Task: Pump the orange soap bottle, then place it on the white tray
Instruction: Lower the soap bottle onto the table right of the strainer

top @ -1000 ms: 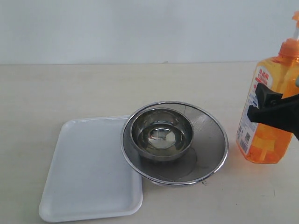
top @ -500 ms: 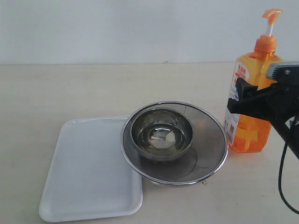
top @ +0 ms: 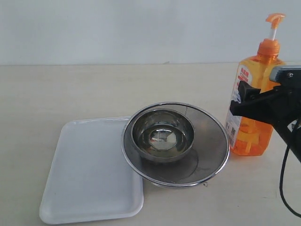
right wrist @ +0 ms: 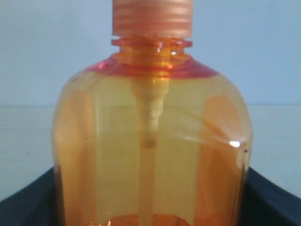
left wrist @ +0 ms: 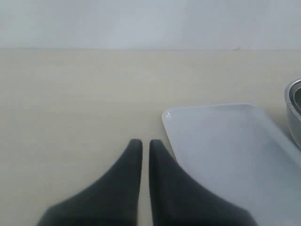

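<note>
Your right tool (top: 249,104) comes in from the right edge of the exterior view. It is closed on the orange soap bottle (top: 254,136) about mid-body. One black finger (top: 241,100) crosses the bottle's front face. In the right wrist view dark fingers press in at both sides of the bottle.

The bottle stands upright, just to the right of the steel strainer (top: 211,141). Its pump head (top: 274,19) is raised on the white stem. Whether its base rests on the desk (top: 70,89) or sits just clear of it, you cannot tell from these views.

The white tray (top: 89,179) lies well apart from the bottle, on the far side of the strainer. The strainer's rim overlaps the tray's right edge, and a steel bowl (top: 162,134) sits inside the strainer.

Your left tool (left wrist: 142,143) has its jaws drawn together to a thin slit. It sits over bare desk just beside the tray's corner.
</note>
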You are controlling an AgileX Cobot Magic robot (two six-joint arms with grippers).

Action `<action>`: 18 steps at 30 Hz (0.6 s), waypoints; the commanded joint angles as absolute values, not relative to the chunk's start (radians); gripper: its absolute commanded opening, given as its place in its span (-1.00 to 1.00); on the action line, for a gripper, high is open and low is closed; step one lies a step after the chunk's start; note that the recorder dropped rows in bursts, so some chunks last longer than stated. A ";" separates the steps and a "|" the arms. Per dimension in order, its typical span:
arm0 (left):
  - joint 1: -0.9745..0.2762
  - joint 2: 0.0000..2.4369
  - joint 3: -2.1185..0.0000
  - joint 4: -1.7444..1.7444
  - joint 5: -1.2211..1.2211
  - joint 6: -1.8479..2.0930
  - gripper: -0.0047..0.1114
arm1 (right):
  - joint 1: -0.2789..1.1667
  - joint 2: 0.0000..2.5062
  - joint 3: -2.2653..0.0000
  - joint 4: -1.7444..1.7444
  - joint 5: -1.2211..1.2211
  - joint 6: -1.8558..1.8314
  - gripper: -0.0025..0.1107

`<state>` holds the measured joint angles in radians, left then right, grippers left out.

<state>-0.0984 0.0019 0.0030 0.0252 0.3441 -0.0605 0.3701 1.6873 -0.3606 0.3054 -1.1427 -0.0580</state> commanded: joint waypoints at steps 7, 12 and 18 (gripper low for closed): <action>-0.103 0.000 0.000 0.023 0.341 -0.059 -0.83 | 0.368 1.673 -0.360 0.269 -1.081 -0.038 0.43; -0.103 0.000 0.000 0.023 0.341 -0.059 -0.83 | 0.368 1.659 -0.360 0.272 -1.075 -0.057 0.43; -0.103 0.000 0.000 0.023 0.341 -0.059 -0.83 | 0.368 1.540 -0.360 0.269 -0.950 -0.085 0.43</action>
